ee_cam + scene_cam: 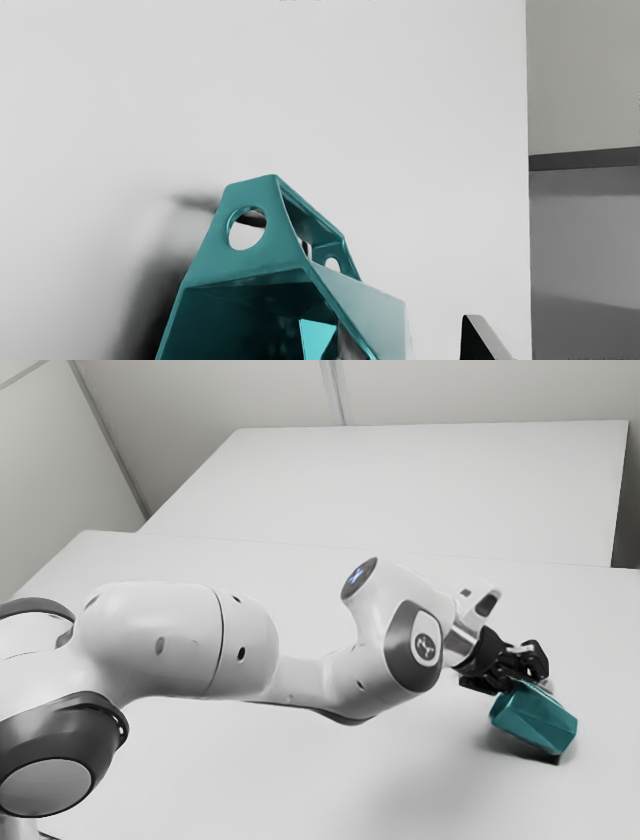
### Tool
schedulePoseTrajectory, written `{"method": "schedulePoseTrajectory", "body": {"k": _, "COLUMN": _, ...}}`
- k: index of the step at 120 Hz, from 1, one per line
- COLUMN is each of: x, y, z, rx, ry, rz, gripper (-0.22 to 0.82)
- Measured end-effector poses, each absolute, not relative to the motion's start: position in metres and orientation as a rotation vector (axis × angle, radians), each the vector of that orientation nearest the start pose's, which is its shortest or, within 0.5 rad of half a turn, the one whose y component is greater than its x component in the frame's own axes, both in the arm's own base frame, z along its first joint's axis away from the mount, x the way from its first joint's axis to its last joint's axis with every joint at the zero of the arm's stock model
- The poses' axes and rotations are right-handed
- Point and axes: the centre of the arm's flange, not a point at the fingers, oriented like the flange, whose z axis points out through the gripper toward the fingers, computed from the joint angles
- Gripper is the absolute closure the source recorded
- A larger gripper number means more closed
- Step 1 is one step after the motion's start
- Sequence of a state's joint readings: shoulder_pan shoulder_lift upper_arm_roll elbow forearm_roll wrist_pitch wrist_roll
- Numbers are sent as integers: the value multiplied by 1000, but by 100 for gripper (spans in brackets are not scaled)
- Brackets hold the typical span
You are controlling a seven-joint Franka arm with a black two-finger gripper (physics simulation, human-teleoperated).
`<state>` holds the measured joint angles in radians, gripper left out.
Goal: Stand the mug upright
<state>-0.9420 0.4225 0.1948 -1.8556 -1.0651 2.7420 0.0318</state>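
Teal mug [535, 720] with flat, shiny facets, angular handle [255, 192] with round holes, tilted and not upright, at the exterior view's right, just below the black gripper [521, 678], its fingers [482, 340] apart, white table [250, 770] beneath, round emblem [426, 649] with pale sign on the arm [180, 645], no word I can read.

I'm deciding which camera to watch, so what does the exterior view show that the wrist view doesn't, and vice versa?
Exterior view: the arm's white links, the blue-lit mark on a joint, and a second table behind.

Wrist view: round holes through the teal mug and a bright turquoise patch inside it.

Both: the mug itself, its shadow on the near table, and at least part of the gripper.
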Motion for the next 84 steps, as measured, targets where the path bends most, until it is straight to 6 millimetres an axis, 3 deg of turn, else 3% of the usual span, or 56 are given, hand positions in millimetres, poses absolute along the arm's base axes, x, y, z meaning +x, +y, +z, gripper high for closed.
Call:
{"method": "schedulePoseTrajectory", "body": {"k": 23, "x": 506, "y": -439, "z": 343, "rx": 2473, "ry": 35, "rz": 315, "gripper": 70}}
{"method": "schedulePoseTrajectory", "body": {"k": 64, "x": 510, "y": -440, "z": 357, "rx": 2498, "ry": -56, "rz": 366, "gripper": 78}}
{"method": "schedulePoseTrajectory", "body": {"k": 72, "x": 513, "y": -434, "z": 373, "rx": 2492, "ry": -71, "rz": 377, "gripper": 78}}
{"method": "schedulePoseTrajectory", "body": {"k": 84, "x": 527, "y": -407, "z": 397, "rx": 2525, "ry": -133, "rz": 384, "gripper": 78}}
